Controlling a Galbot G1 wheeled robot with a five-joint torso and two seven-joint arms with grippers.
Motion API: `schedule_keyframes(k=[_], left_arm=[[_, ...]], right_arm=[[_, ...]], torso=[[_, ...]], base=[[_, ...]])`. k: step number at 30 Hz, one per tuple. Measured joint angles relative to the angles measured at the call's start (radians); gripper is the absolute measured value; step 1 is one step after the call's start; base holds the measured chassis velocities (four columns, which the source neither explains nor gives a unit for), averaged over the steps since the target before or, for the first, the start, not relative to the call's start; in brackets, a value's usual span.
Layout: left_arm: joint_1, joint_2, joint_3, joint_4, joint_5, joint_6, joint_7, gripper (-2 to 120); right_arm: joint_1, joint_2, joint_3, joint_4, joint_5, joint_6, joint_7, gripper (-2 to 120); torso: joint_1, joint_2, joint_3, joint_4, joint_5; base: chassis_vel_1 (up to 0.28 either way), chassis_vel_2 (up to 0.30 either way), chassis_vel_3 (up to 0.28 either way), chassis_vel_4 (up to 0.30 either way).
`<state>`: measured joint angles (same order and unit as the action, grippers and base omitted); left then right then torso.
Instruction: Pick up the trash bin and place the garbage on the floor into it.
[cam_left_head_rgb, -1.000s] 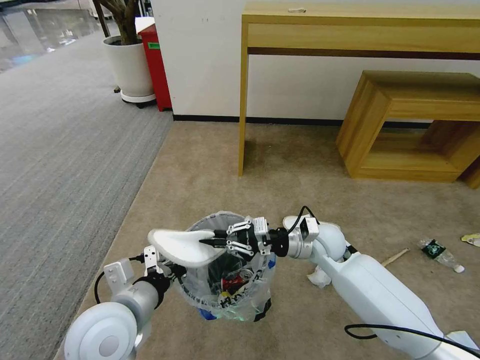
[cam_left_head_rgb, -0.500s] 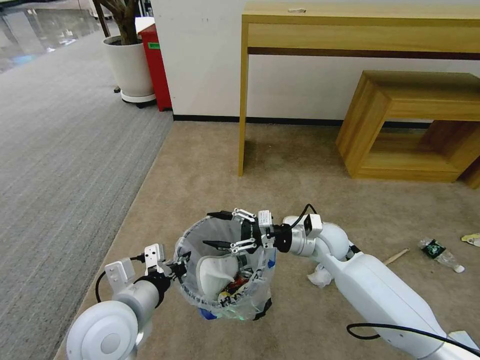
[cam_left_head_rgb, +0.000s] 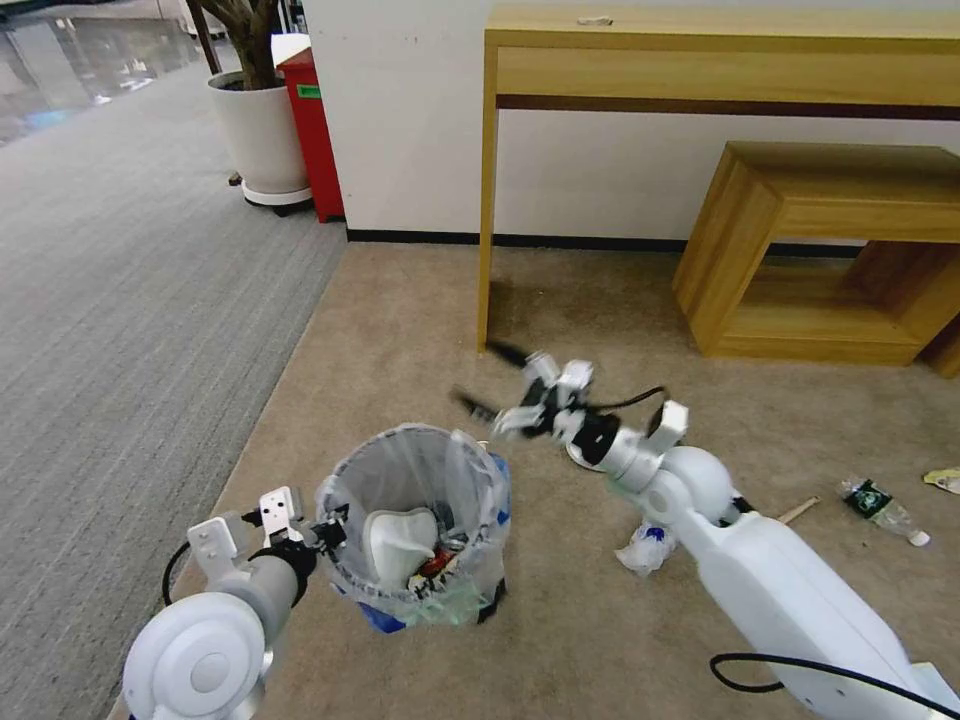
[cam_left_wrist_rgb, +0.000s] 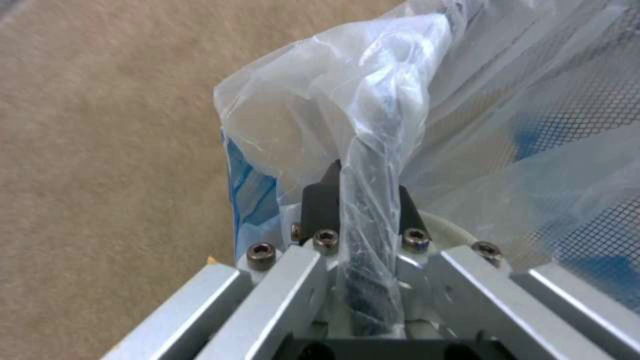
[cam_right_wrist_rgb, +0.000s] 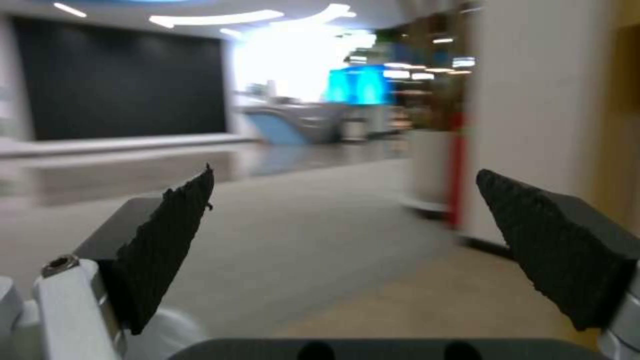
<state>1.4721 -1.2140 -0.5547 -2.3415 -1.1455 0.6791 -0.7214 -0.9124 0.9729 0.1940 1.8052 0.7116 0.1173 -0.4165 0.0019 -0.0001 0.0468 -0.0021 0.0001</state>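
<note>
Head view, right tool (cam_left_head_rgb: 488, 380) blurred, bin (cam_left_head_rgb: 420, 530) bag-veiled

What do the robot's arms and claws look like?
Both arms are smooth, glossy white with round joints. The right arm has a black cable looping along it, and the left arm has a black wire too. Each tool has silvery metal links with bolts and black, pointy, rough-textured fingers. Small white boxes sit on the wrists.
</note>
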Motion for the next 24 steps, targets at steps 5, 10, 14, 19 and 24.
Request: schedule_keyframes(k=[5, 10, 14, 19, 24], left_arm=[[-0.006, -0.023, -0.026, -0.013, -0.001, 0.001, -0.023, 1], [-0.009, -0.063, -0.050, -0.028, 0.012, 0.002, -0.037, 1], [0.002, -0.071, -0.077, -0.040, 0.053, -0.006, -0.037, 1], [0.025, -0.060, -0.121, -0.057, 0.111, -0.013, -0.038, 1], [0.031, -0.060, -0.156, -0.056, 0.184, -0.022, -0.032, 1]], right_arm=[[-0.079, -0.005, 0.133, 0.022, -0.059, 0.006, 0.051, 100], [-0.181, 0.032, 0.257, 0.048, -0.123, 0.028, 0.184, 100], [-0.265, 0.091, 0.339, 0.067, -0.160, 0.030, 0.270, 100], [-0.337, 0.152, 0.388, 0.076, -0.209, 0.051, 0.322, 100], [-0.350, 0.178, 0.391, 0.078, -0.216, 0.072, 0.350, 100]], torso=[[0.000, 0.000, 0.000, 0.0000, 0.0001], [0.000, 0.000, 0.000, 0.0000, 0.0000], [0.000, 0.000, 0.000, 0.0001, -0.0001], [0.000, 0.000, 0.000, 0.0000, -0.0002], [0.000, 0.000, 0.000, 0.0001, -0.0002]], base=[[0.000, 0.000, 0.000, 0.000], [0.000, 0.000, 0.000, 0.000], [0.000, 0.000, 0.000, 0.000], [0.000, 0.000, 0.000, 0.000], [0.000, 0.000, 0.000, 0.000]])
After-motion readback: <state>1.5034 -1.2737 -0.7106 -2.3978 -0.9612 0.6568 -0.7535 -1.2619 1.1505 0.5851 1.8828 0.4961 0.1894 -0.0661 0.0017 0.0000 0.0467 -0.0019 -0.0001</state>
